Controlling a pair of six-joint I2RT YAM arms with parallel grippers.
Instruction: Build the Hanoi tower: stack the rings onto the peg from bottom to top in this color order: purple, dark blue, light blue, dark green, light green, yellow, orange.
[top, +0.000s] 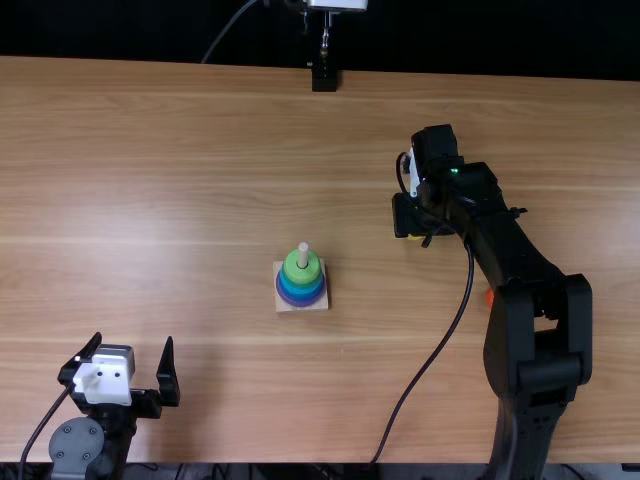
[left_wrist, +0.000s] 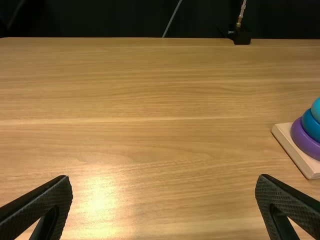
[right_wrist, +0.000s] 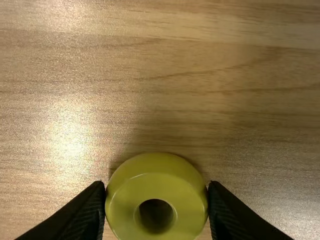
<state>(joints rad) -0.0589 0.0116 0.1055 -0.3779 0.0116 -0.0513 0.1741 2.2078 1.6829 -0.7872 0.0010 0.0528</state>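
- Light brown counter (top: 150, 200), its wood grain running parallel to the near and far edges.
- Right arm (top: 520, 255) reaches in from the near edge; its gripper (right_wrist: 157, 187) has its jaws closed on opposite sides of the yellow ring (right_wrist: 120, 200).
- Left gripper (top: 134, 342) sits by the near edge, leftward, jaws spread wide and holding nothing.
- Wooden base (top: 318, 304) lies flat, somewhat nearer the near edge than the far one, bearing the purple ring, dark blue ring, light blue ring and a green top ring (top: 288, 273).
- Yellow ring lies roughly level, its hole's axis near upright; contact with the counter cannot be told. It seems next: raise it above the peg, keep it level, centre the hole, then lower straight before releasing.
- Orange ring (top: 489, 297) lies partly hidden beside the right arm.
- Peg (top: 303, 251) points straight up, long axis vertical.
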